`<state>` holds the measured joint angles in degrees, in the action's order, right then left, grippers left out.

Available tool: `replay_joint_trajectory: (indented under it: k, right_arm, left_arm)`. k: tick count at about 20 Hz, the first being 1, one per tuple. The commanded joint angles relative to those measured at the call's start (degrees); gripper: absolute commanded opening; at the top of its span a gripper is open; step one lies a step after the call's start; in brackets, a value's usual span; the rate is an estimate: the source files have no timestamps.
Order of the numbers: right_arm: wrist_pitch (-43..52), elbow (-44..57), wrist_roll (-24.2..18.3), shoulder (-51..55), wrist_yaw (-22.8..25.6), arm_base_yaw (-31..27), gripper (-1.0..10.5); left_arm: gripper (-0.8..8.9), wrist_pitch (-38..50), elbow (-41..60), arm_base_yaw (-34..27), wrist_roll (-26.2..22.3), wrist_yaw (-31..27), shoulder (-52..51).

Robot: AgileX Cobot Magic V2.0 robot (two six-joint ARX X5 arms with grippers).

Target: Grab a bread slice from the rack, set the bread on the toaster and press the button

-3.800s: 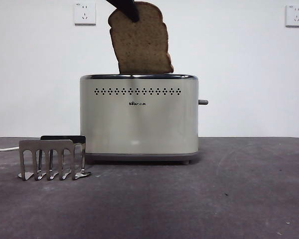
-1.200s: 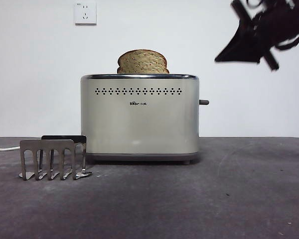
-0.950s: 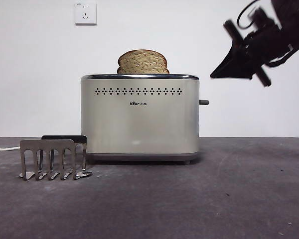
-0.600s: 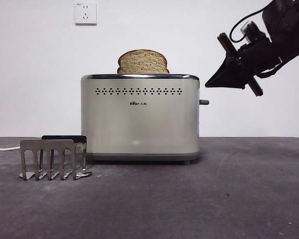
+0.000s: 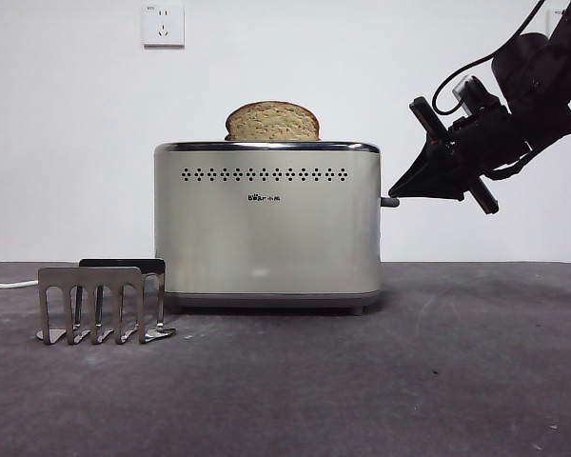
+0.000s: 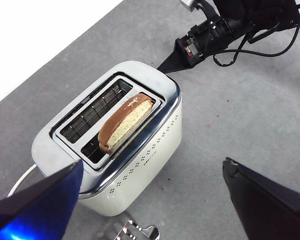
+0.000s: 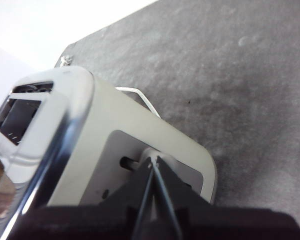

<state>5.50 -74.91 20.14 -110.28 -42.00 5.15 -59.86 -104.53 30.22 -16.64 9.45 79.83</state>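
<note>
With the bread [image 5: 271, 121] seated in the toaster's [image 5: 266, 228] slot, crust showing above the chrome, the right gripper [image 5: 400, 188], jaws together, points at the side lever [image 5: 389, 201]. That lever looks small, stiff and slippery; press squarely from above. Left gripper [image 6: 150, 200] hangs overhead, jaws apart.

right gripper [image 5: 397, 191]: matte black, two flat jaws tapering to a wedge point; blocky black wrist housing behind, a grey-white module on top, small green light near the upper edge, black cables looping off it. left gripper [image 6: 150, 200]: broad black jaws, one washed with a blue sheen.
</note>
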Motion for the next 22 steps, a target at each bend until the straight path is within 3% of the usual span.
replay_joint_trajectory:
  k: [1,7,22]
  right_arm:
    - [-0.46,-0.04,-1.18,-1.05,0.20,0.44,-0.1]
    - [-6.91,-0.04,-7.65,-1.25,4.83,0.66,-0.1]
    - [-8.55,-0.04,-7.85,-8.96,4.46,0.90,-0.1]
  left_arm:
    - [4.68,0.15,0.50,0.17,0.61,0.15,0.00]
    - [4.68,0.13,0.50,0.17,0.63,0.15,0.00]
    - [4.68,-1.27,0.50,0.17,1.66,0.02,0.00]
